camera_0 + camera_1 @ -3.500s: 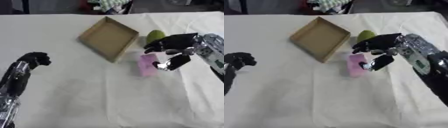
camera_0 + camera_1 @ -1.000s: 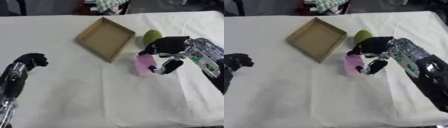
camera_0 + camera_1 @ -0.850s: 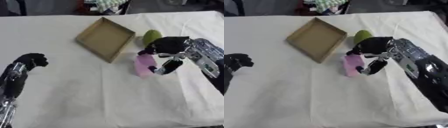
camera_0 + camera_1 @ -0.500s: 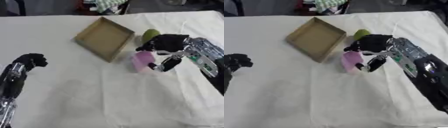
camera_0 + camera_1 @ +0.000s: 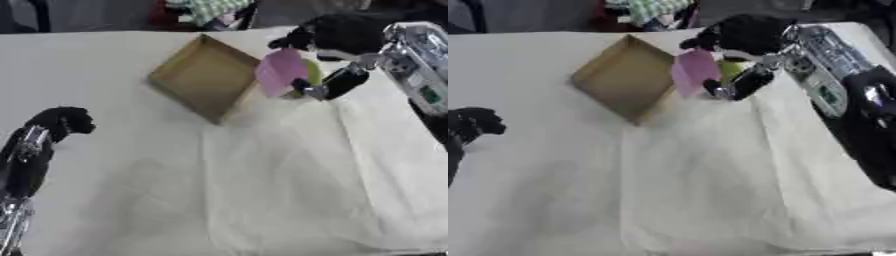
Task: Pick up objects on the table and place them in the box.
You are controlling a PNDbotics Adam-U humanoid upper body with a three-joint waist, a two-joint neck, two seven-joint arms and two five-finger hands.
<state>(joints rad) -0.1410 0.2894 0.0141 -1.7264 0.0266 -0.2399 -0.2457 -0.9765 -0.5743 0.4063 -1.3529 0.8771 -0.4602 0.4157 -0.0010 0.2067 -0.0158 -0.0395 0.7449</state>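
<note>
1. Black left hand (image 5: 59, 121) rests curled and empty at nine o'clock.
2. Pink object (image 5: 280, 72), on the table a second ago, now hangs pinched in the right hand (image 5: 337, 37), lifted.
3. Cardboard box (image 5: 205, 76) waits just beside it, at twelve o'clock; release comes next.

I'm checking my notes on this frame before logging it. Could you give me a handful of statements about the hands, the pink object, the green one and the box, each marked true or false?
1. The right hand holds the pink object off the table. True.
2. The pink object already lies flat inside the cardboard box. False: it is in the hand, at the box's right edge.
3. The left hand is curled and holds nothing, at the left side of the view. True.
4. The green object is in the left hand. False: it sits behind the pink object, beside the box.
5. The box is full of objects. False: nothing shows inside it.
</note>
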